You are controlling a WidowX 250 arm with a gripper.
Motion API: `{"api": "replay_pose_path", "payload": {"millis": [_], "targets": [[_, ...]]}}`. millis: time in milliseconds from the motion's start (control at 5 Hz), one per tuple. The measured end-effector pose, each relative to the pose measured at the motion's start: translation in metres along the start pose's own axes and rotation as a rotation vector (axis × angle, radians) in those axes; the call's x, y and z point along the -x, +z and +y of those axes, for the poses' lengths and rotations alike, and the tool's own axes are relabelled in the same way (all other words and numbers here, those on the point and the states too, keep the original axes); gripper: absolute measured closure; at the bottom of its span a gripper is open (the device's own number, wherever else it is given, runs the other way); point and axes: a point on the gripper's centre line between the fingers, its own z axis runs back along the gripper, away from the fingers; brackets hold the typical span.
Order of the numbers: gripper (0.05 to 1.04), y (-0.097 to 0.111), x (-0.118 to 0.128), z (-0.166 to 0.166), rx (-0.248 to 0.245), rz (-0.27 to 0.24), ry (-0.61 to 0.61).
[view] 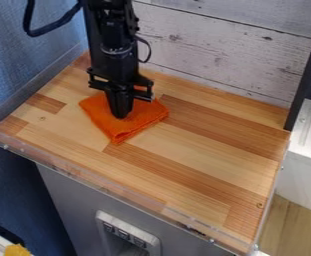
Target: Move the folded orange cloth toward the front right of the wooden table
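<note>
Hovering over or touching folded orange cloth (136,126), my black claw (121,114) points straight down; cannot tell whether claw is clenched, released or grasping fabric. Cloth lies inside low clear rim (84,177) bounding wooden countertop (204,142), toward back left, one corner toward front. Whitewashed plank wall (218,55) behind, blue wall (14,85) at left, black post (306,72) at back right. Grey cabinet (64,200) below, white switch panel (103,219) on its front. Yellow item (16,250) at lower left, contents of anything there unclear

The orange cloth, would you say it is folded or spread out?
Folded: the orange cloth shows stacked layers along its lower right edge.
</note>
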Motion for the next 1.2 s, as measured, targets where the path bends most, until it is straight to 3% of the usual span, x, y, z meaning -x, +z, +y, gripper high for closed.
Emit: {"api": "replay_pose_path", "payload": {"millis": [600,1200], "targets": [[1.025,-0.006,0.006,-0.026,0.005,-0.016,-0.011],[1.024,-0.003,0.044,-0.078,-0.004,-0.001,-0.082]]}}
